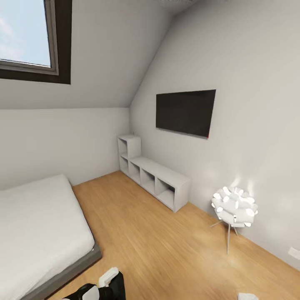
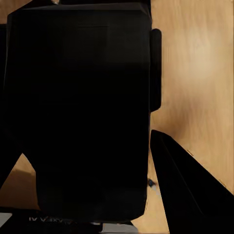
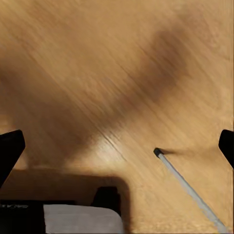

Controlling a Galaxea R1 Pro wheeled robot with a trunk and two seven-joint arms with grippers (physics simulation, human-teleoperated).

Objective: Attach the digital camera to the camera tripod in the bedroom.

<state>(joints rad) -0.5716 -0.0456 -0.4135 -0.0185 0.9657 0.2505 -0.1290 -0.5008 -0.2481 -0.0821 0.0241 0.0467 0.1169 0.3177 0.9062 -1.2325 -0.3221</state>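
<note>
Left wrist view: the digital camera [image 2: 80, 107] sits between the fingers of the left tool [image 2: 87, 170], which is closed on it. The camera reads as a matt black box with squared corners; a narrow rounded black tab stands out along one long side. Faint pale lettering shows on the robot's own body below it, too dim to read. The camera's long axis runs along the line of the fingers, away from the wrist. One black finger [image 2: 187, 190] lies just beside the body, tapering to a point; the other finger is a dark wedge at the opposite edge. Light wooden floor [image 2: 195, 73] shows beyond.

Right wrist view: the right tool [image 3: 117, 146] is spread wide, its two black fingertips [image 3: 9, 151] at opposite edges with bare plank floor [image 3: 97, 63] between them. A thin silver-grey rod [image 3: 187, 190] with a dark tip lies slantwise over the floor; what it belongs to cannot be told.

Head view: the bedroom has a pale sloped ceiling with a dark-framed skylight [image 1: 31, 37]. A flat black screen [image 1: 185, 111] is mounted on the right wall. Below it stands a low grey-white cubby shelf [image 1: 154, 177], stepped higher at its far end. A floor lamp [image 1: 234, 207] with a lit white petalled globe stands on thin legs near the wall. A white bed [image 1: 39, 229] on a grey base stands at left. Part of the left arm [image 1: 102, 287], black and white, shows at the lower edge.
</note>
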